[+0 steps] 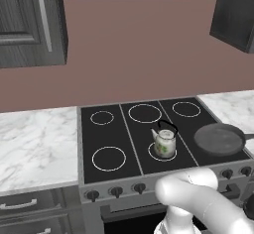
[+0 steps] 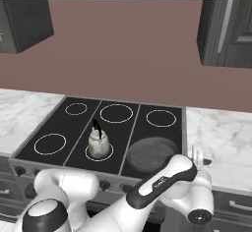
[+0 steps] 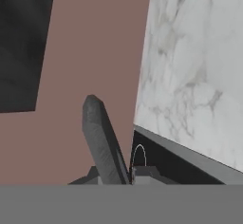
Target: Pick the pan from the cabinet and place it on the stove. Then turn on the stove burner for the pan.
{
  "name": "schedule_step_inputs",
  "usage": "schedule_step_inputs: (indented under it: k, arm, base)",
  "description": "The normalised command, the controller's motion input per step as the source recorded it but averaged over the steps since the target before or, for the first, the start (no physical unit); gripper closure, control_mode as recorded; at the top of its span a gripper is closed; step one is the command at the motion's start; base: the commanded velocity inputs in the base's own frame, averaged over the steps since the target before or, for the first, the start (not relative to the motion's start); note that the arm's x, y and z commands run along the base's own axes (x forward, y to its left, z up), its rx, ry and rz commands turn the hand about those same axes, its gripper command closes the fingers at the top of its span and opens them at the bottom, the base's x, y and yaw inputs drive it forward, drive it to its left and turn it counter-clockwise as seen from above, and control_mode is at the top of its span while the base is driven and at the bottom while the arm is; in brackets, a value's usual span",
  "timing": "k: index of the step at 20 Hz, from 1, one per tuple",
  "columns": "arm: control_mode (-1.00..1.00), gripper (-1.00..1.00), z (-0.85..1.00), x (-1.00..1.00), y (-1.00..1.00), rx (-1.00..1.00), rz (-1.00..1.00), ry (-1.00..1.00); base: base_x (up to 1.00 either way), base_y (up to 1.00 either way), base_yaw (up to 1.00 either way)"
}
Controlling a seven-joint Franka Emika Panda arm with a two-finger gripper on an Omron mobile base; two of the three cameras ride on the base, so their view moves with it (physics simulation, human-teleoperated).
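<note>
One pan (image 1: 219,140) and one kettle (image 1: 164,143) on six-ring stove (image 1: 106,129), fingers (image 3: 130,173) shut on pan handle (image 3: 100,140)

The stove (image 1: 114,139) has a black glass top marked with thin white rings, a grey front and a row of dark knobs (image 1: 116,192), and on it sit a dark grey pan (image 1: 219,139) and a small white kettle (image 1: 165,143) with a green floral print and a black handle. The counter (image 1: 34,144) to either side is white marble with pale grey veining, the wall (image 1: 134,49) behind is a flat reddish brown, and the cabinet (image 2: 227,24) is dark grey wood grain with a silver bar handle (image 2: 225,19). The arm (image 2: 162,182) is white with dark joints.
</note>
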Motion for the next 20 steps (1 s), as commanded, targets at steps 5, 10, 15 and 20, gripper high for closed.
schedule_step_inputs:
  k: [5, 10, 15, 20]
  arm:
    - [-1.00, 1.00, -0.36, 0.25, -0.01, 0.00, 0.00, 0.00]
    - [-1.00, 1.00, -0.33, 0.23, -0.07, 0.00, 0.00, 0.00]
    - [-1.00, 1.00, -0.35, 0.25, -0.14, 0.00, 0.00, 0.00]
    - [-1.00, 1.00, -0.20, 0.11, -0.12, 0.00, 0.00, 0.00]
  base:
    - [0.00, 0.00, 0.00]
    - [0.00, 0.00, 0.00]
    - [0.00, 0.00, 0.00]
    - [0.00, 0.00, 0.00]
